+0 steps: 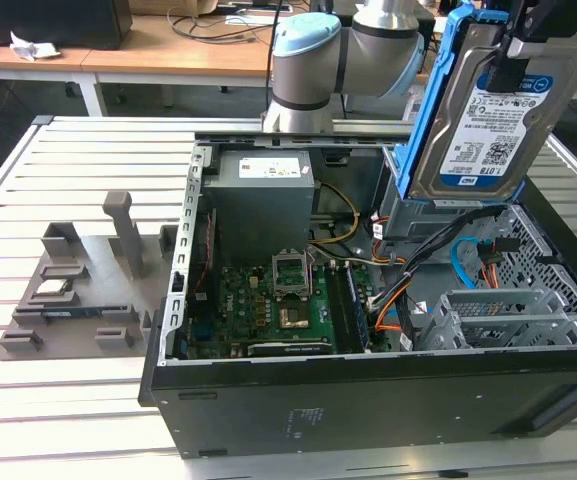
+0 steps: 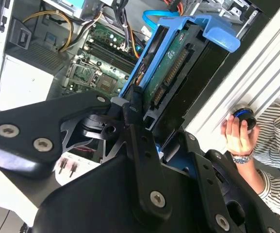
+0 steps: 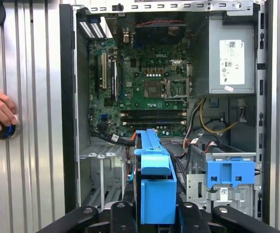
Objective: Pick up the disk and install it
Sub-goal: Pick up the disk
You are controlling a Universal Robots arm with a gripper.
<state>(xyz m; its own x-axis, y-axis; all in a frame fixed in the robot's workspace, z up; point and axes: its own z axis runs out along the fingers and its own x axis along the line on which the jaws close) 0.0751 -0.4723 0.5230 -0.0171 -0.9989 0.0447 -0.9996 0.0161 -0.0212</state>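
Found the hand (image 1: pixel 506 62) clamped on the disk (image 1: pixel 478 125), fingers (image 2: pixel 133 109) pressed against its flat faces near one end. Saw the disk held clear in the air, tilted, label facing outward. Placed it above the end of the open computer case (image 1: pixel 368 405) nearest the bench (image 1: pixel 68 350) edge on the exterior view's right. Noted the grey drive cage (image 3: pixel 198 170) with its blue latch (image 3: pixel 230 173) just beside the disk in the first wrist view, and loose cables (image 1: pixel 458 265) lying inside the case near that cage. Noted also a person's fingers (image 3: pixel 1 111) resting on a round button (image 3: pixel 3 131) on the bench, well apart from the case.

Judged a snag the likeliest trouble: could catch the blue frame on those cables, or pinch them under the disk. Judged a jam possible too, since a disk brought in tilted would bind against the cage walls. Feared a slip as well: gripped near one end only, with the long body hanging free, so a knock could twist it loose and drop it onto the circuit board (image 1: pixel 288 300) below.
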